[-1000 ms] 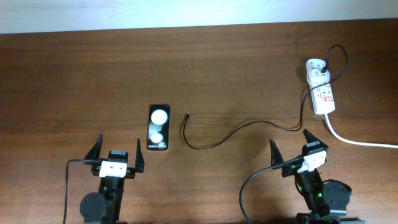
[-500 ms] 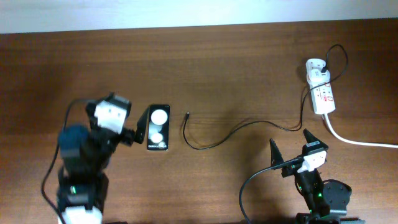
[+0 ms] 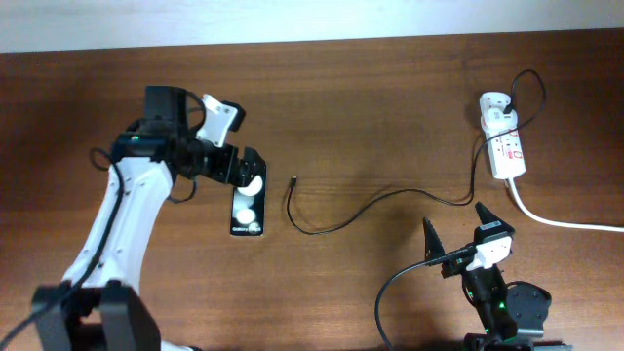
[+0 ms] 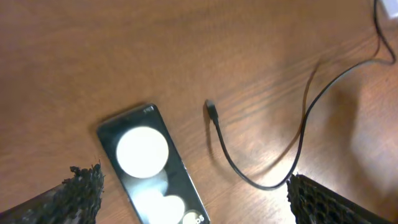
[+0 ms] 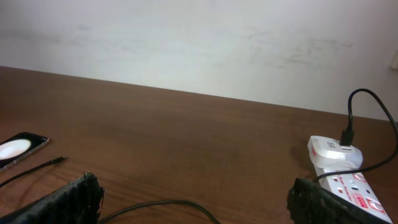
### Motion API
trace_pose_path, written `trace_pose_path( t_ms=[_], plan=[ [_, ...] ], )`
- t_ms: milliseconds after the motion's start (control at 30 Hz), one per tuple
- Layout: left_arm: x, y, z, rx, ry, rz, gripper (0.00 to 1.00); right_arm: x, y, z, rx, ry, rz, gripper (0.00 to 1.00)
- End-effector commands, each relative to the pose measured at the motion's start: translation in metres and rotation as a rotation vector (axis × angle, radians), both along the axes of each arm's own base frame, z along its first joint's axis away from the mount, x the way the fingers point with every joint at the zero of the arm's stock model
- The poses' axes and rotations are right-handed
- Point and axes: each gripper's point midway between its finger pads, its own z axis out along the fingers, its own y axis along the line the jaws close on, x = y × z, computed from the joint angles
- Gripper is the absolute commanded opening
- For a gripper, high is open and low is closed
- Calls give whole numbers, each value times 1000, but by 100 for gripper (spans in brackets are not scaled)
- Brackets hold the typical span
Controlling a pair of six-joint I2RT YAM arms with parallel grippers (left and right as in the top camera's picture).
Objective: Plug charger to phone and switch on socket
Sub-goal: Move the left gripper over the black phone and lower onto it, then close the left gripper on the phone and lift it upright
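The phone lies flat left of centre, its two white circles showing. My left gripper hovers open over the phone's far end; in the left wrist view the phone sits between the spread fingers. The charger cable lies loose, its plug tip just right of the phone and apart from it. The cable runs to the white adapter in the socket strip. My right gripper is open and empty near the front edge.
The thick white cord leaves the strip toward the right edge. The right wrist view shows the strip, the phone and a pale wall behind the table's far edge.
My left arm swung up from the front edge and reached out over the phone's far end. The phone, cable and right arm have not moved.
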Motion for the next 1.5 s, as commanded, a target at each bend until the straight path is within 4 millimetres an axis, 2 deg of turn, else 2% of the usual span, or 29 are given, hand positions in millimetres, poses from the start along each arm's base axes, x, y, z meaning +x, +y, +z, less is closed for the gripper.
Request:
trace_pose_path(
  t_ms=[0,200,300,400,533,767,933,1300,1467],
  plan=[
    [-3,-4,-11,-16,61,-4,99,-1,3,-2,7,5,16,99],
    [9,-9,-17,12,35,12,99,-1,3,-2,7,5,16,99],
    [22,20,-47,186,104,251,99,-1,3,-2,7,5,16,99],
    [21,28,-74,296,154,315,99,-1,3,-2,7,5,16,99],
    [18,26,-105,329,226,324,99,-1,3,-2,7,5,16,99],
    [4,16,-136,363,315,279,99,-1,3,-2,7,5,16,99],
    [-4,4,-143,371,346,275,99,-1,3,-2,7,5,16,99],
    [-24,4,-146,394,423,301,99,-1,3,-2,7,5,16,99],
    [-22,12,-147,438,413,366,100,-1,3,-2,7,5,16,99]
  ],
)
